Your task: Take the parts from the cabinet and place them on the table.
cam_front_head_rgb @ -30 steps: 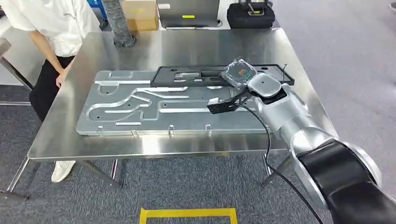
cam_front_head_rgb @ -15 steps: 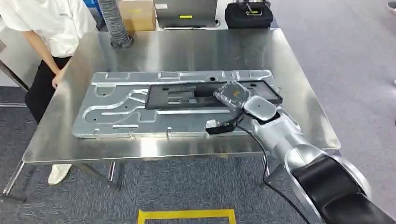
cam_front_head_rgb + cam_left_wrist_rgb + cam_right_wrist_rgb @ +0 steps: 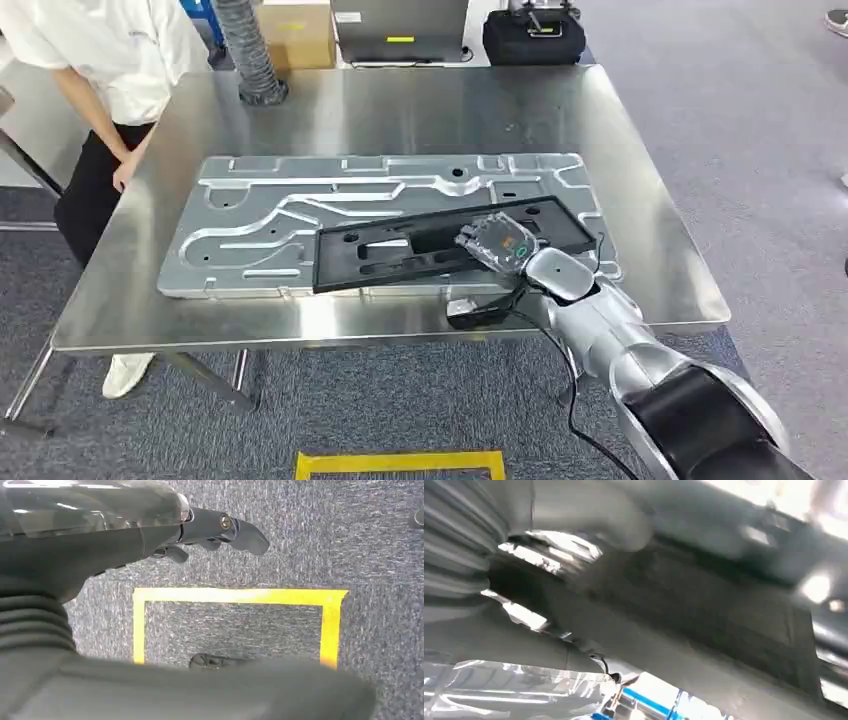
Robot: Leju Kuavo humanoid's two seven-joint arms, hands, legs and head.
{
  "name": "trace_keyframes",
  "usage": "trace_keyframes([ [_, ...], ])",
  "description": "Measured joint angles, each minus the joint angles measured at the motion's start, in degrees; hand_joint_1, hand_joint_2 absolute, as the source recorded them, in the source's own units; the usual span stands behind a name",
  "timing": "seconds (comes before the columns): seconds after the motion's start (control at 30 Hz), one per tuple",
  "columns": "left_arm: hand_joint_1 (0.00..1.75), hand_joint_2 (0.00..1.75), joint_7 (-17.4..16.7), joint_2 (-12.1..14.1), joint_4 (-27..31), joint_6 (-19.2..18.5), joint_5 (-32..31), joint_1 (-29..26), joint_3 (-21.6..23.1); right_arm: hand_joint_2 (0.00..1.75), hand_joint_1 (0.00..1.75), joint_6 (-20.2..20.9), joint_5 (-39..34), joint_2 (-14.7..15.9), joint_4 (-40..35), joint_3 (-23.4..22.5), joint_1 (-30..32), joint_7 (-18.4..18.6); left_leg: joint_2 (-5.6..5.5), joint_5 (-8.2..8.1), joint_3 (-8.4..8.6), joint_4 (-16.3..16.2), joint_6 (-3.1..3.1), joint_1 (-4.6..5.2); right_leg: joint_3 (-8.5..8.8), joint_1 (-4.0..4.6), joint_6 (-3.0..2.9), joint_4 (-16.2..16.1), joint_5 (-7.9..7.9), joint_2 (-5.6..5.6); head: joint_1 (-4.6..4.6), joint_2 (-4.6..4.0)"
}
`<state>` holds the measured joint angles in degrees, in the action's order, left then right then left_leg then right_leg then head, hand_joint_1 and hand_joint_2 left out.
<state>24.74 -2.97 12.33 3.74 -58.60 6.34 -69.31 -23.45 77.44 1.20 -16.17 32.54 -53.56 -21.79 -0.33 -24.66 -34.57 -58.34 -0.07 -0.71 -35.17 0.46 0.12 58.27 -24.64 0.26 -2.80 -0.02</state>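
Black part [image 3: 440,245] lying tilted across grey panel [image 3: 260,225], right robot hand [image 3: 497,243] letting go of it, left robot hand [image 3: 215,530] empty, fingers apart.

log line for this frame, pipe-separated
right hand lets go of black panel | panel over silver plate on table | left hand empty, above floor | person at table's far-left corner

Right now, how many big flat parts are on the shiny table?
2. A silver metal plate lies flat on the table. A black panel lies slanted on top of it, being let go near one end by the right hand. Nothing seems hidden underneath.
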Motion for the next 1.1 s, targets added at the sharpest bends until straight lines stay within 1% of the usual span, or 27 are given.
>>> trace_keyframes([
  [0.03, 0.00, 0.00, -0.17, 0.00, 0.00, 0.02, -0.15, 0.00, 0.15, 0.00, 0.00, -0.35, -0.31, 0.00, 0.00, -0.20, 0.17, -0.13, -0.01, 0.09, 0.20, 0.26, -0.33, 0.02, 0.10, -0.01, -0.34, -0.31, 0.16, 0.02, -0.02, 0.02],
  [0.07, 0.00, 0.00, -0.24, 0.00, 0.00, 0.09, -0.15, 0.06, 0.33, 0.00, 0.00, -0.79, -0.66, -0.02, -0.07, -0.44, 0.28, -0.42, 0.02, -0.28, -0.03, 0.01, -0.65, 0.17, 0.56, -0.87, -0.78, -1.10, 0.60, -0.09, -0.02, 0.02],
  [0.1, 0.00, 0.00, -0.24, -0.04, 0.00, 0.13, -0.15, 0.12, 0.42, 0.00, 0.00, -1.05, -0.96, -0.09, -0.09, -0.68, 0.32, -0.70, 0.07, -1.29, -0.27, -1.23, -0.90, 0.11, 0.85, -0.71, -0.91, -1.50, 0.70, -0.21, -0.02, 0.00],
  [0.13, 0.00, 0.00, -0.28, -0.13, 0.00, 0.17, -0.17, 0.18, 0.50, 0.00, 0.00, -1.18, -1.22, -0.07, -0.09, -0.87, 0.43, -0.90, 0.04, -3.34, -1.60, -4.35, -1.02, 0.07, 0.89, -0.73, -1.18, -1.49, 0.70, -0.31, -0.02, 0.02],
  [0.17, 0.00, 0.00, -0.46, -0.11, 0.00, 0.22, -0.22, 0.12, 0.65, 0.00, 0.00, -1.42, -1.48, 0.00, -0.09, -1.16, 0.62, -1.07, 0.06, -5.88, -3.80, -9.30, -1.18, -0.03, 0.86, -0.65, -1.19, -1.44, 0.70, -0.31, -0.02, 0.02],
  [0.2, 0.00, 0.00, -0.57, -0.11, 0.00, 0.31, -0.28, 0.02, 0.77, 0.00, 0.00, -1.57, -1.75, 0.00, -0.09, -1.40, 0.80, -1.20, 0.05, -7.80, -5.86, -14.00, -1.33, -0.04, 0.85, -0.62, -1.26, -1.39, 0.66, -0.31, -0.02, 0.02],
  [0.23, 0.00, 0.00, -0.72, -0.11, 0.00, 0.33, -0.41, -0.02, 0.85, 0.00, 0.00, -1.79, -2.07, 0.00, -0.07, -1.68, 0.97, -1.57, 0.06, -8.57, -7.29, -17.20, -1.47, -0.04, 0.84, -0.62, -1.27, -1.31, 0.64, -0.27, -0.02, 0.02],
  [0.27, 0.00, 0.00, -0.92, -0.11, 0.00, 0.33, -0.68, 0.03, 0.96, 0.00, 0.00, -1.84, -2.25, 0.00, -0.07, -1.88, 1.27, -1.88, 0.06, -7.89, -7.42, -17.40, -1.54, -0.06, 0.88, -0.63, -1.29, -1.25, 0.62, -0.25, -0.02, 0.00],
  [0.3, 0.00, 0.00, -1.07, -0.11, 0.00, 0.31, -0.74, 0.10, 1.07, 0.00, 0.00, -1.97, -2.56, 0.00, -0.04, -2.08, 1.67, -2.34, 0.07, -6.11, -6.38, -15.09, -1.57, -0.10, 0.89, -0.66, -1.25, -1.16, 0.57, -0.21, -0.02, 0.02],
  [0.37, 0.00, 0.00, -1.44, -0.11, 0.00, 0.15, -0.79, 0.27, 1.25, 0.00, 0.00, -3.07, -4.58, 0.00, -0.22, -2.95, 2.08, -4.38, 0.10, -1.05, -1.52, -5.20, -1.54, -0.27, 0.89, -0.77, -0.90, -0.69, 0.33, -0.08, -0.02, 0.00],
  [0.4, 0.00, 0.00, -1.59, -0.13, 0.00, 0.15, -0.77, 0.40, 1.29, 0.00, 0.00, -5.23, -7.02, 0.02, -0.59, -3.90, 2.18, -6.87, 0.10, -0.78, 0.41, -0.96, -1.38, -0.37, 0.70, -0.74, -0.58, -0.39, 0.12, -0.02, -0.02, 0.02],
  [0.43, 0.00, 0.00, -1.68, -0.13, 0.00, 0.15, -0.76, 0.52, 1.29, 0.00, 0.00, -6.96, -9.08, 0.00, -0.89, -4.85, 2.19, -9.01, -0.01, -0.85, 0.74, -0.28, -0.91, -0.06, 0.30, -0.26, -0.30, 0.15, 0.01, 0.10, -0.02, 0.00],
  [0.5, 0.00, 0.00, -1.99, -0.15, 0.00, 0.26, -0.74, 0.56, 1.31, 0.00, 0.00, -9.86, -14.50, -0.18, -1.99, -6.76, 2.51, -14.04, -0.05, -0.72, 0.46, -0.51, -0.22, 0.01, 0.22, -0.26, 0.20, -0.09, 0.28, 0.14, -0.02, 0.02],
  [0.53, 0.00, 0.00, -2.20, -0.17, 0.00, 0.39, -0.72, 0.58, 1.31, 0.00, 0.00, -10.92, -20.53, -0.20, -4.30, -7.21, 3.40, -15.93, -0.07, -0.63, 0.47, -0.51, 0.16, 0.15, 0.30, -0.42, 0.55, -0.27, 0.40, 0.12, -0.02, 0.00],
  [0.57, 0.00, 0.00, -2.38, -0.28, 0.00, 0.50, -0.68, 0.58, 1.31, 0.00, 0.00, -11.70, -28.01, 0.05, -7.62, -7.08, 4.61, -16.17, -0.03, -0.33, 0.50, -0.17, 0.65, -0.16, 0.19, -0.44, 0.89, -0.05, 0.13, 0.14, -0.02, 0.02],
  [0.6, 0.00, 0.00, -2.47, -0.39, 0.00, 0.57, -0.57, 0.58, 1.31, 0.00, 0.00, -13.23, -38.72, 0.83, -12.45, -6.27, 5.59, -16.22, -0.03, -0.23, 0.52, -0.12, 0.86, -0.25, -0.27, -0.69, 1.24, 1.07, -0.92, 0.04, -0.02, 0.02],
  [0.63, 0.00, 0.00, -2.47, -0.39, 0.00, 0.68, -0.33, 0.57, 1.31, 0.00, 0.00, -13.88, -47.86, 1.41, -17.89, -5.06, 6.34, -16.26, 0.08, -0.23, 0.44, -0.12, 1.21, -0.25, -1.60, -0.73, 1.52, 4.28, -3.16, -0.06, -0.02, 0.02],
  [0.7, 0.00, 0.00, -2.45, -0.42, 0.00, 0.76, 0.43, 0.51, 1.31, 0.00, 0.00, -13.94, -57.81, 3.69, -29.90, -4.26, 8.66, -16.30, 0.07, -0.25, 0.41, -0.14, 1.32, -0.19, -5.85, -0.81, 1.92, 13.99, -7.74, -0.08, -0.02, 0.02],
  [0.73, 0.00, 0.00, -2.43, -0.42, 0.00, 0.76, 0.72, 0.36, 1.29, 0.00, 0.00, -13.84, -60.20, 4.48, -36.00, -4.77, 10.41, -16.33, 0.03, -0.28, 0.41, -0.15, 1.36, -0.19, -7.56, -0.81, 1.98, 17.70, -8.90, -0.08, -0.02, 0.02],
  [0.77, 0.00, 0.00, -2.38, -0.42, 0.00, 0.76, 1.46, 0.11, 1.18, 0.00, 0.00, -13.75, -62.43, 5.61, -43.56, -5.76, 12.28, -16.33, -0.02, -0.29, 0.44, -0.18, 1.37, -0.18, -8.23, -0.81, 1.93, 18.89, -8.73, -0.08, -0.02, 0.02],
  [0.8, 0.00, 0.00, -2.27, -0.42, 0.00, 0.61, 2.44, -0.19, 0.96, 0.00, 0.00, -13.75, -64.01, 6.64, -51.34, -7.20, 13.90, -16.35, -0.10, -0.32, 0.48, -0.18, 1.35, -0.13, -7.39, -0.79, 1.71, 16.88, -7.10, -0.07, -0.02, 0.02],
  [0.83, 0.00, 0.00, -2.07, -0.46, 0.00, 0.41, 3.33, -0.37, 0.59, 0.00, 0.00, -13.86, -63.86, 7.19, -57.91, -8.95, 15.00, -16.35, -0.11, -0.38, 0.50, -0.18, 1.37, -0.04, -5.42, -0.75, 1.43, 12.80, -4.78, -0.09, -0.02, 0.02],
  [0.9, 0.00, 0.00, -1.25, -0.66, 0.00, -0.17, 4.94, -0.56, -0.41, 0.00, 0.00, -13.82, -60.46, 8.26, -70.13, -16.21, 17.10, -16.11, -0.24, -0.49, 0.62, -0.15, 1.34, 0.06, -0.10, -0.36, 0.50, 2.18, -0.26, -0.27, -0.02, 0.02],
  [0.93, 0.00, 0.00, -0.85, -0.96, 0.00, -0.68, 5.51, -0.76, -0.85, 0.00, 0.00, -13.37, -59.49, 8.79, -75.49, -21.37, 18.86, -16.09, -0.66, -0.64, 0.61, -0.35, 1.09, 0.36, 1.04, 0.20, 0.17, -0.41, -0.80, -0.56, -0.02, 0.02],
  [1.03, 0.00, 0.00, 0.35, -1.07, 0.00, -2.49, 6.43, -1.67, -1.92, 0.00, 0.00, -12.92, -58.12, 9.84, -84.11, -33.98, 25.50, -16.20, -0.91, -0.67, 0.85, 0.14, 0.36, -0.02, 1.19, 0.46, -0.21, -0.48, -0.71, -0.67, -0.02, 0.02],
  [1.07, 0.00, 0.00, 0.65, -1.07, 0.00, -2.82, 6.38, -1.80, -2.10, 0.00, 0.00, -12.83, -58.62, 10.31, -86.17, -37.60, 28.25, -16.24, -1.01, -0.44, 1.02, 0.22, -0.03, 0.32, 1.46, 0.02, -0.58, -1.14, -0.16, -0.76, -0.02, 0.02],
  [1.1, 0.00, 0.00, 0.74, -1.07, 0.00, -2.93, 6.25, -1.84, -2.16, 0.00, 0.00, -12.79, -58.88, 10.58, -87.62, -40.33, 30.74, -16.26, -0.70, -1.44, 0.93, -0.28, -0.08, 0.23, 1.86, -0.37, -0.57, -1.81, 0.21, -1.12, -0.02, 0.02],
])
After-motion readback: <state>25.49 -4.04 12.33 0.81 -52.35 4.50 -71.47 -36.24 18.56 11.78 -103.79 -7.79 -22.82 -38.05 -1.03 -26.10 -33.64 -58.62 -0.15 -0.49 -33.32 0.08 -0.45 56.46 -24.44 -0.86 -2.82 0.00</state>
